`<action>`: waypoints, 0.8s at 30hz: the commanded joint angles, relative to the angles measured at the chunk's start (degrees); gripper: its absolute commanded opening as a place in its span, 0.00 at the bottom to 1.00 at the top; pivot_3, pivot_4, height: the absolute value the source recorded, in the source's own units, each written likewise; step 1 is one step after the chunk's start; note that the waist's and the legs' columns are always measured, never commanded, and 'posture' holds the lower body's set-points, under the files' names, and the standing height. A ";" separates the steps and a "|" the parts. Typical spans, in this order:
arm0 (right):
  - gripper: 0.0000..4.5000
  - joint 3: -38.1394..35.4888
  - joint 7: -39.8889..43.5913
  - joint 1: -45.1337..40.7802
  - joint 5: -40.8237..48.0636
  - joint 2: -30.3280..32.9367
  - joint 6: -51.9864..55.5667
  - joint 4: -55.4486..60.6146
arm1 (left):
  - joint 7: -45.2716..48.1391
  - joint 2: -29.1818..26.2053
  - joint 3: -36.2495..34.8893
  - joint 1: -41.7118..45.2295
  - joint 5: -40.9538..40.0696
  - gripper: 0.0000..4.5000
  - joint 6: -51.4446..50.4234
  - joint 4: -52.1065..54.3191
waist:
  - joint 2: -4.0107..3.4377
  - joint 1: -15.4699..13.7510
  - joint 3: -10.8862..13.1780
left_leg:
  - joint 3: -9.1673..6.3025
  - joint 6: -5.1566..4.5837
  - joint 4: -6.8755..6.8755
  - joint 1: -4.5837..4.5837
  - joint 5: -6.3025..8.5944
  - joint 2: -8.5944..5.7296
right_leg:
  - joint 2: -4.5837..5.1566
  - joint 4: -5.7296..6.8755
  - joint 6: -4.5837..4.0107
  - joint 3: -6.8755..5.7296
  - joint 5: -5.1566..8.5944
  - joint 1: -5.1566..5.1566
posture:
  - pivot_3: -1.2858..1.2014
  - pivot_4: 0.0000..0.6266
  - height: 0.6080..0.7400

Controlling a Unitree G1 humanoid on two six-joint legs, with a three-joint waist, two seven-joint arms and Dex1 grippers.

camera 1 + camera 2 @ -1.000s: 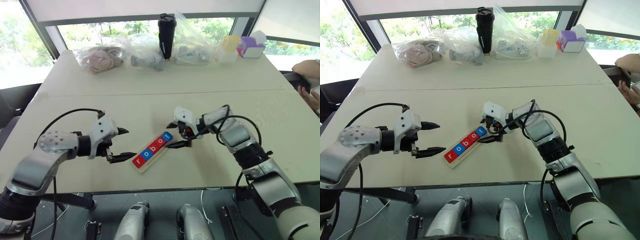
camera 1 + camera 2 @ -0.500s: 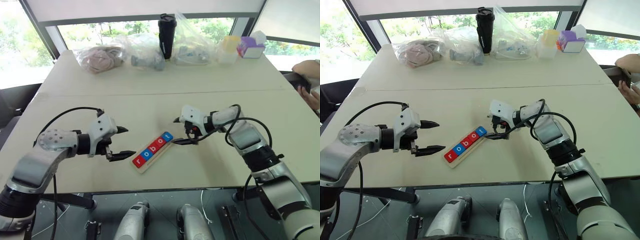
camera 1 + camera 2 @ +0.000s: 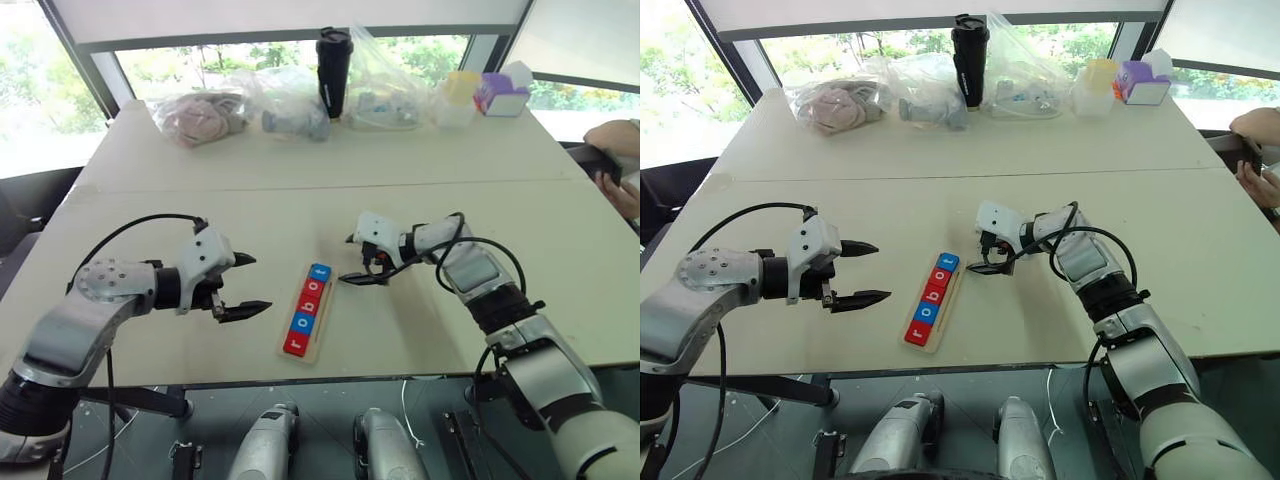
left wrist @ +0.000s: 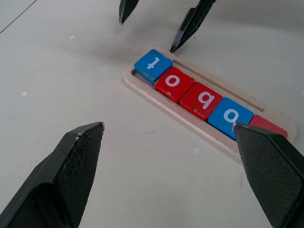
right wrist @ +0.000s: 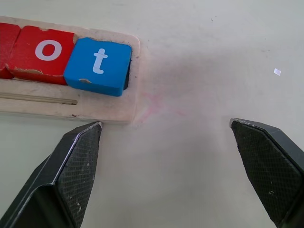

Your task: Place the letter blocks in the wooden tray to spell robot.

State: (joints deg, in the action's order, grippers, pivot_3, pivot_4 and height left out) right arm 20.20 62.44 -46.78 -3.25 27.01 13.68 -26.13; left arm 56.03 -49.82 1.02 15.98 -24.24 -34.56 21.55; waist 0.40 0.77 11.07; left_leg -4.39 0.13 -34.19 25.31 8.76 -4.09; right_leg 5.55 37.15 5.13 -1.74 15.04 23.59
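Wooden tray (image 3: 318, 318) w/ five letter blocks (image 3: 306, 309) is seen on table (image 3: 420, 200) btwn grippers. Left gripper (image 3: 251, 284) and right gripper (image 3: 352, 260) are spread, empty. "r" block is partly hidden behind right finger in left wrist view.

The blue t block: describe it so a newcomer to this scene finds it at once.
On the pale table, between the two grippers, lies a wooden tray holding five letter blocks. The blue t block sits at the far end, nearest the right gripper; its neighbour is red.
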 commanded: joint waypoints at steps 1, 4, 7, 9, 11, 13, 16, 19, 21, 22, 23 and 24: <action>0.99 -1.01 1.49 -1.85 0.37 0.58 -1.28 1.82 | -0.41 -0.34 -1.09 -0.16 -0.19 1.00 -0.01 1.88 | 0.00 0.03 0.00 | 0.00 0.00 0.00 0.00 0.00 0.00 | 0.00 0.00 0.00 0.00 0.00 0.00 | 0.52 0.24 1.00; 0.99 -1.35 1.98 -2.22 0.14 1.37 -1.62 1.97 | -0.50 -0.38 -1.15 -0.27 -0.20 1.00 -0.02 1.91 | 0.00 0.02 0.00 | 0.00 0.00 0.00 0.00 0.00 0.00 | -0.01 0.01 0.00 -0.01 0.00 0.00 | 0.52 0.24 1.00; 0.99 -2.09 1.20 -3.56 0.18 1.45 -1.60 1.58 | -0.54 -0.36 -1.13 -0.26 -0.26 1.00 -0.01 1.90 | 0.00 0.05 0.00 | 0.00 0.00 0.00 0.00 0.00 0.00 | -0.01 0.01 0.00 -0.01 0.00 0.01 | 0.52 0.24 1.00; 0.99 -2.15 1.30 -3.89 0.45 1.16 -1.35 1.83 | -0.50 -0.28 -1.00 -0.18 -0.20 1.00 0.13 1.74 | 0.00 0.09 0.00 | 0.00 0.00 0.00 0.00 0.00 0.01 | -0.01 0.02 0.00 -0.01 0.00 0.02 | 0.52 0.24 1.00; 0.99 -1.97 1.40 -3.77 0.56 0.72 -1.10 2.24 | -0.48 -0.22 -0.91 -0.09 -0.17 1.00 0.21 1.67 | 0.00 0.07 0.00 | 0.00 0.00 0.01 -0.01 0.00 0.01 | -0.01 0.02 0.00 -0.01 0.00 0.02 | 0.52 0.24 1.00; 0.99 -1.76 1.25 -3.59 0.57 0.16 -0.91 2.32 | -0.49 -0.20 -0.92 -0.08 -0.21 1.00 0.21 1.75 | 0.00 0.07 0.00 | 0.00 0.00 0.01 -0.01 0.00 0.01 | -0.01 0.02 0.00 -0.01 0.00 0.01 | 0.52 0.24 1.00; 0.99 -1.44 0.88 -3.49 0.22 -0.61 -1.03 1.86 | -0.49 -0.18 -0.94 -0.10 -0.23 1.00 0.23 1.75 | 0.00 0.07 0.00 | 0.00 0.00 0.01 -0.01 0.00 0.00 | -0.01 0.02 0.00 0.00 0.00 0.01 | 0.52 0.24 1.00; 0.99 -1.07 0.73 -3.61 0.03 -1.71 -1.09 1.04 | -0.52 -0.18 -0.98 -0.11 -0.22 1.00 0.21 1.71 | 0.00 0.06 0.00 | 0.00 0.00 0.01 -0.01 0.00 0.00 | -0.01 0.02 0.00 0.00 0.00 0.01 | 0.52 0.24 1.00; 0.99 -0.81 0.41 -3.91 -0.24 -2.60 -1.37 0.05 | -0.62 -0.17 -1.04 -0.19 -0.26 1.00 0.12 1.83 | 0.00 0.05 0.00 | 0.00 0.00 0.00 -0.01 0.00 0.00 | -0.01 0.02 0.00 0.00 0.00 0.01 | 0.52 0.24 1.00; 0.99 -0.68 0.27 -4.10 -0.39 -3.00 -1.55 -0.46 | -0.68 -0.17 -1.06 -0.24 -0.28 1.00 0.05 1.92 | 0.00 0.06 0.00 | 0.00 0.01 0.00 -0.01 0.00 0.00 | -0.01 0.02 0.00 0.00 0.00 0.01 | 0.52 0.24 1.00; 0.99 -0.59 0.15 -4.31 -0.52 -3.42 -1.75 -0.97 | -0.73 -0.18 -1.09 -0.28 -0.31 1.00 -0.01 2.00 | 0.00 0.07 0.00 | 0.00 0.01 0.00 -0.01 0.00 0.00 | -0.01 0.03 0.00 0.00 0.00 0.01 | 0.52 0.24 1.00; 0.99 -0.55 0.08 -4.53 -0.63 -3.83 -1.86 -1.44 | -0.78 -0.17 -1.13 -0.33 -0.36 1.00 -0.06 2.05 | 0.00 0.09 0.00 | 0.00 0.01 0.00 -0.01 0.00 0.00 | -0.01 0.03 0.00 0.00 0.00 0.01 | 0.52 0.24 1.00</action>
State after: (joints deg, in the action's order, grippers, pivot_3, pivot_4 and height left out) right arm 19.72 62.83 -49.66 -3.64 23.53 12.63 -27.50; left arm 55.49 -49.81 1.01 15.52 -24.28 -34.70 21.66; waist 0.40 0.86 11.06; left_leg -4.39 0.13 -34.19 25.30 8.75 -4.09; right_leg 5.53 37.18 5.13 -1.75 15.04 23.59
